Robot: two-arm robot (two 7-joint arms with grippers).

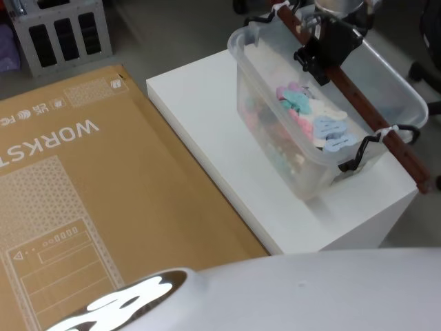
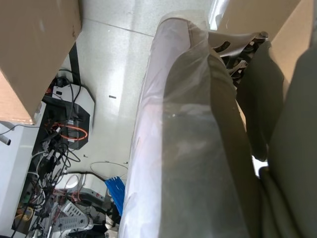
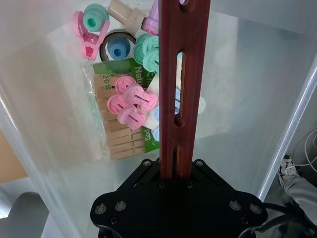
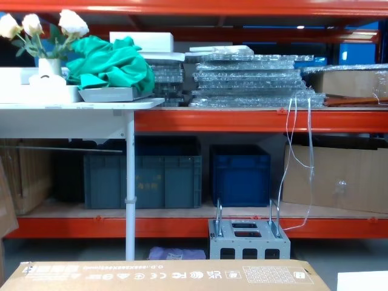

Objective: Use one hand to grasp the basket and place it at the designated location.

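In the head view, closest to the robot lies a large flat cardboard box (image 1: 89,200) with printed letters. Just beside it, to the right, stands a white tabletop (image 1: 207,131). On this tabletop, near its right side, sits the basket (image 1: 275,131), a translucent bin with a thick rim. Inside it lie pastel clothes pegs (image 3: 131,101) in pink, mint and blue, and a packet of wooden pegs (image 3: 116,131). A dark red-brown handle bar (image 1: 375,121) runs along the basket, fixed with black clips (image 1: 358,155) at both ends. The right tool (image 1: 322,55) is closed on this handle bar near its middle; in the right wrist view the bar goes into the black jaws. The left tool's state I cannot tell. Farther away, a grey perforated box (image 1: 58,31) stands on the floor.
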